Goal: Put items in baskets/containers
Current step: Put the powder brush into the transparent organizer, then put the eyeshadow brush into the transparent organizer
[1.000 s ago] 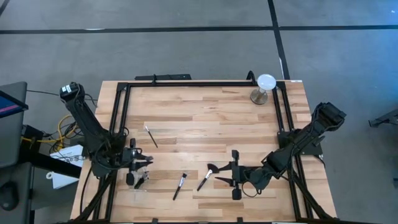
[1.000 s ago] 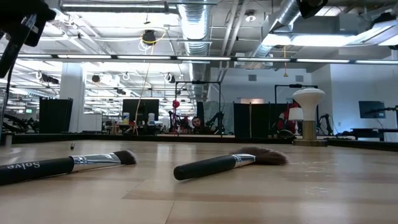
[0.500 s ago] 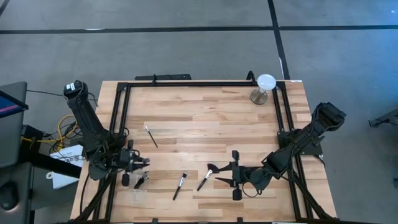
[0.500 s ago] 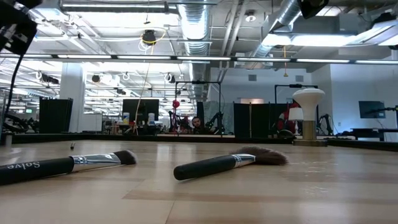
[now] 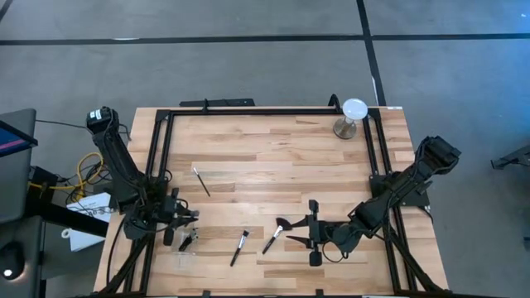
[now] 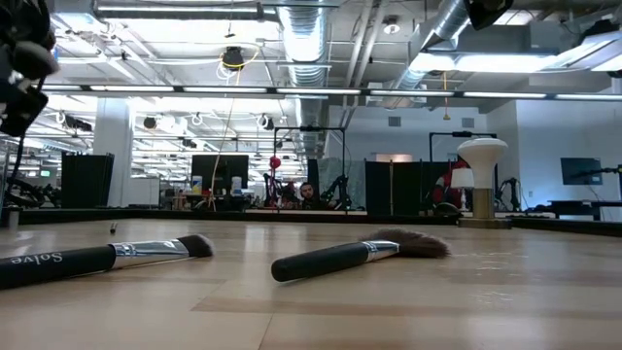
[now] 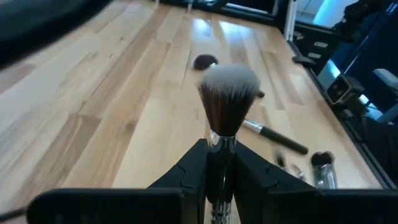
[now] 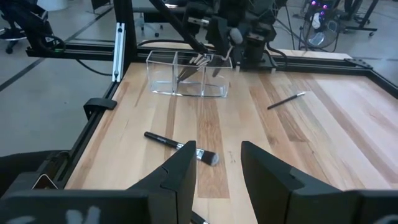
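Observation:
My left gripper (image 5: 179,223) hangs near the table's left edge, above the clear tray (image 8: 188,76). It is shut on a fluffy-headed brush (image 7: 227,93). Several brushes (image 8: 198,62) stand leaning in the tray. Three more lie flat on the wood: a thin one (image 5: 201,180), a silver-ferruled one (image 5: 239,247) and a fan-headed one (image 5: 273,236). My right gripper (image 5: 312,233) is open and well above the table. It sits just right of the fan brush's head and touches nothing. My left gripper pinches the fluffy brush between its two fingers at the silver ferrule (image 7: 219,144), just behind the bristles. The brush lies along the fingers, with its head sticking out past the fingertips. It is lifted clear of the table.
A round white disc on a metal stand (image 5: 353,116) sits at the far right corner. A black frame (image 5: 248,111) runs around the table's edge. Bare wood (image 5: 281,157) stretches across the far and middle parts of the table.
My left gripper has moved a little toward the table's left edge, carrying the brush with it. The brushes on the table and my right arm have stayed put.

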You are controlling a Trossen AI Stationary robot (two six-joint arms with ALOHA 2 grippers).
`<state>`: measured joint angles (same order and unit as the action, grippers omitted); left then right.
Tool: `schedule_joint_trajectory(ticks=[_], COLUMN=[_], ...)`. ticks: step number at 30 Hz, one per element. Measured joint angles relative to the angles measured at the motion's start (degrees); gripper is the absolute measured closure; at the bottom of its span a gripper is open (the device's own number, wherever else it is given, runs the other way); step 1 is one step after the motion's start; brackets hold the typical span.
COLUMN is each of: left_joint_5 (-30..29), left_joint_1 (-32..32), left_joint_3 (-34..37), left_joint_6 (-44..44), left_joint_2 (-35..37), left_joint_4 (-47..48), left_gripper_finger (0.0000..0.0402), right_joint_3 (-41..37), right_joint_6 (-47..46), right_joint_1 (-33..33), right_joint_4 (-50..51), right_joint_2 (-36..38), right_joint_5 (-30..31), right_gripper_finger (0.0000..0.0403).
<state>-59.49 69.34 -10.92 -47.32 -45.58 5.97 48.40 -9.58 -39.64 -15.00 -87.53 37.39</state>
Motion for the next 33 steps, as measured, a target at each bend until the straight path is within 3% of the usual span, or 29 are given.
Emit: schedule_joint_trajectory(ticks=[7,14,23,28,33], left_joint_5=[-0.5,-1.1,-14.3,-16.0,-9.1], left_joint_1=[0.0,0.0,-1.2,-6.6,-16.7], left_joint_3=[0.8,0.8,-0.9,-4.6,-8.0], left_joint_6=[-1.2,-1.4,1.7,8.1,12.9], left_joint_2=[0.0,0.0,2.1,4.8,3.7], left_joint_4=[-1.6,-2.7,-4.0,-4.5,-4.7], left_gripper_finger=[0.0338,0.0298,0.0247,0.0240,0.0242], right_joint_3=[0.0,0.0,0.0,0.0,0.0], right_joint_6=[0.0,0.0,0.0,0.0,0.0], right_joint_1=[0.0,0.0,0.8,1.6,1.6], right_joint_4=[0.0,0.0,0.0,0.0,0.0], right_joint_2=[0.0,0.0,0.0,0.0,0.0], right_joint_5=[0.0,0.0,0.0,0.0,0.0], right_gripper_finger=[0.0285,0.0285,0.0285,0.0285,0.0285])
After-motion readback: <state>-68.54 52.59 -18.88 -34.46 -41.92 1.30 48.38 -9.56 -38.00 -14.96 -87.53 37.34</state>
